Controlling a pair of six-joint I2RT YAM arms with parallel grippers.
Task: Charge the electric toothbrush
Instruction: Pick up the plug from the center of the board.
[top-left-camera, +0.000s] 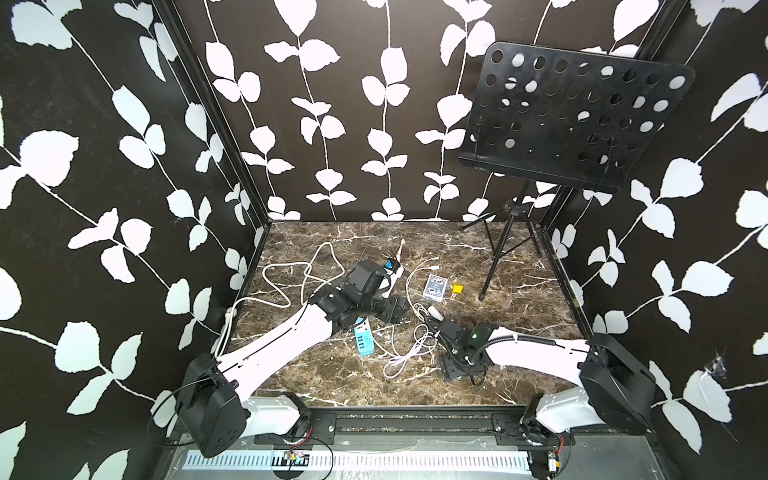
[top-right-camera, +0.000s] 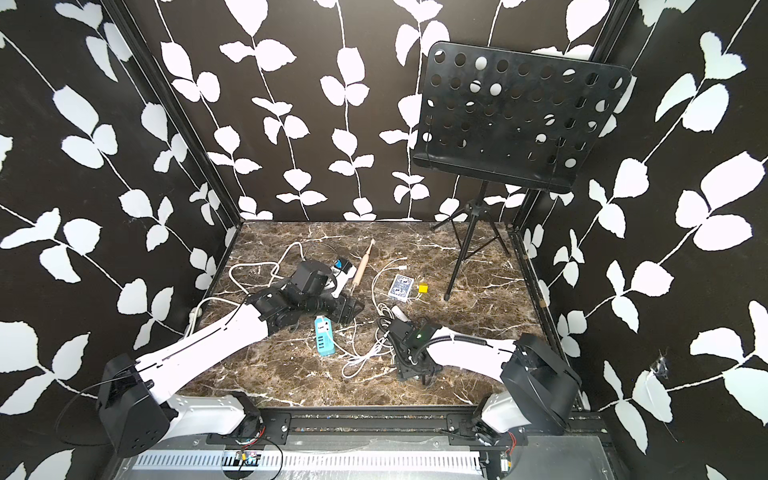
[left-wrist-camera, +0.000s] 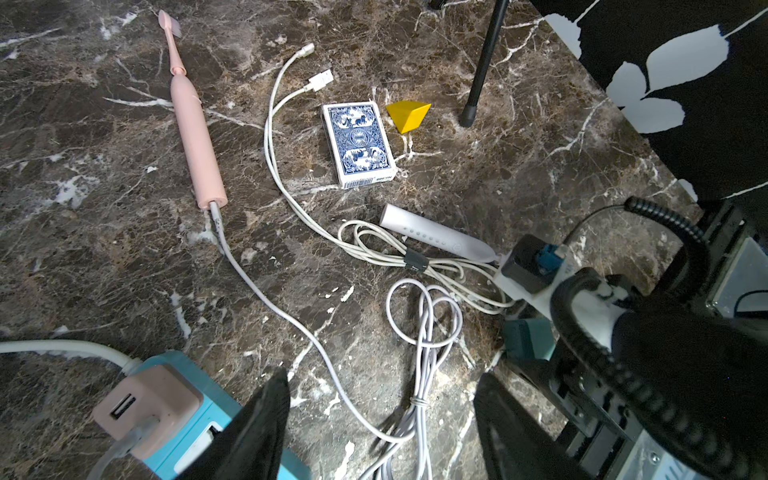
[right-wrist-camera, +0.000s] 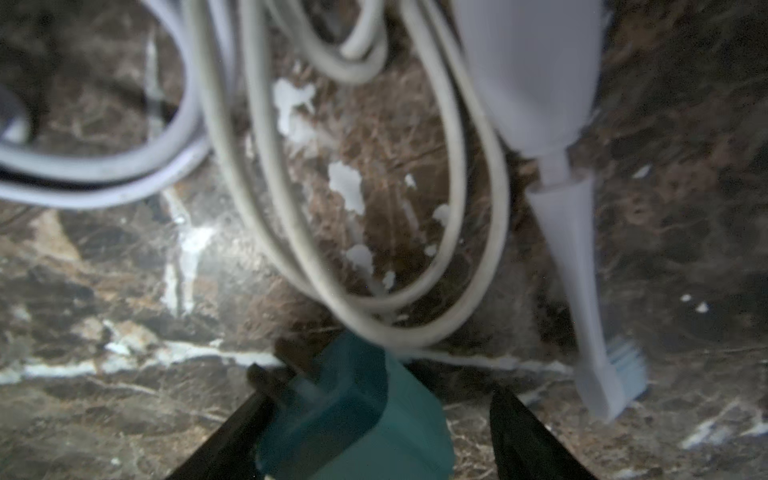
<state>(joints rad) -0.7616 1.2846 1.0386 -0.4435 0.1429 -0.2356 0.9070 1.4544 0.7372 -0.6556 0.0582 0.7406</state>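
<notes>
**Two arms over a cable-strewn table, toothbrushes lying among the leads**

Nearest you, both arms reach in over a dark marbled table (top-left-camera: 519, 291). Your left tool (left-wrist-camera: 384, 386) hangs with its jaws spread wide and nothing between them. Just beside it a teal power strip (top-left-camera: 363, 343) lies flat, with a pink USB adapter (left-wrist-camera: 145, 407) seated in it, one port empty and a cable plugged in beside it.

Your right tool (right-wrist-camera: 378, 380) sits low over the table, jaws spread around a small teal plug (right-wrist-camera: 357, 415). One finger seems to touch the plug and a gap shows at the other, so it does not look pinched. That view is blurred.

Between the two tools lie loose coils of white cable (left-wrist-camera: 424, 332). A white toothbrush (left-wrist-camera: 436, 235) lies just beside the right tool, its bristles near the teal plug.

Farther off, the pink electric toothbrush (left-wrist-camera: 195, 141) lies flat with its bristle end pointing away. A thin cable (left-wrist-camera: 266, 299) sits in its base and trails back toward the coils. Where its other end goes cannot be traced.

Either handle is probably light, stiff and smooth, and round enough to roll or slip. Take it across the thick middle, never by the slim neck. The cable is limp and will drag, so hold it by its rigid plug.

Beyond lie a blue card deck (left-wrist-camera: 359, 143) and a yellow block (left-wrist-camera: 409, 114). At the back stands a black music stand (top-left-camera: 577, 120).
</notes>
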